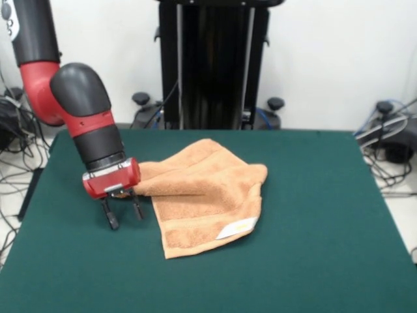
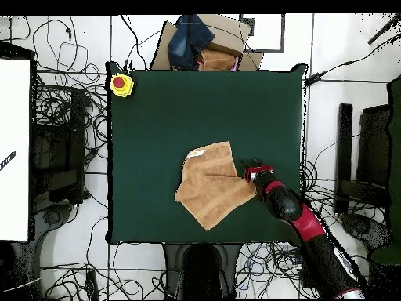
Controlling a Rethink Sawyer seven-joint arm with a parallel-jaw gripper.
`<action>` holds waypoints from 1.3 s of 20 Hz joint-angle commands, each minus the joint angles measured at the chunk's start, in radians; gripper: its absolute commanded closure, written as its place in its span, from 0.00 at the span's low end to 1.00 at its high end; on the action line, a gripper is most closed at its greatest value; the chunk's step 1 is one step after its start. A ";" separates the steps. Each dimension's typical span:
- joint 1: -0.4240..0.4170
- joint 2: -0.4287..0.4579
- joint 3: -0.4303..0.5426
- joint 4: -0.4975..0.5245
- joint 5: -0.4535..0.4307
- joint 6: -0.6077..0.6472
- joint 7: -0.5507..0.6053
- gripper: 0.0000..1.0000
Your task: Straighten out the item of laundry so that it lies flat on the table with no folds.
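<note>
Lying on the table (image 1: pixel 313 215), somewhat toward the side where the arm works, is the item of laundry (image 1: pixel 202 202): a small peach-orange terry towel, entered here as partly folded. One portion is doubled over the rest, so that a thick fold runs across the upper part in the front view, with a soft ridge where the layers meet. A woven band is seen along the lower edge of the exposed layer, and a small white label (image 1: pixel 236 227) sits near the lower corner on the side away from the arm. In the overhead view the towel (image 2: pixel 210 184) shows as an uneven, roughly diamond-shaped patch, with the label (image 2: pixel 196 153) at the corner farthest from the robot's base.

The table is covered in dark green felt-like material and is much larger than the towel.

The gripper (image 1: pixel 124 215) is recorded at the towel's edge, the red wrist block touching or just overlapping the folded corner. Two dark fingers (image 1: pixel 111 215) point down to the felt, set apart, with nothing seen between them; the tool is noted as released.

A yellow box with a red button (image 2: pixel 121 84) stands at one table corner in the overhead view. Beyond the far edge a cardboard box (image 2: pixel 227 39) holds dark blue cloth (image 2: pixel 188 41).
</note>
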 commanded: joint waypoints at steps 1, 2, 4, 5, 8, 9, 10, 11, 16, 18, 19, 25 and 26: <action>0.009 0.111 0.040 -0.080 -0.003 0.075 -0.026 0.00; 0.003 0.123 0.045 -0.079 0.000 0.084 -0.036 0.00; -0.010 0.143 0.056 -0.070 0.009 0.108 -0.053 0.00; -0.014 0.148 0.058 -0.066 0.011 0.115 -0.055 0.00; -0.020 0.161 0.072 -0.061 0.022 0.139 -0.067 0.00; -0.023 0.171 0.079 -0.063 0.026 0.149 -0.078 0.00; -0.026 0.181 0.085 -0.065 0.030 0.159 -0.090 0.00; -0.030 0.193 0.092 -0.064 0.040 0.180 -0.104 0.00; -0.029 0.210 0.105 -0.042 0.070 0.225 -0.112 0.00; -0.026 0.205 0.102 -0.040 0.065 0.220 -0.101 0.00; -0.028 0.213 0.105 -0.046 0.062 0.223 -0.106 0.00; -0.026 0.239 0.123 -0.052 0.049 0.222 -0.105 0.00; -0.025 0.236 0.125 -0.052 0.046 0.219 -0.099 0.00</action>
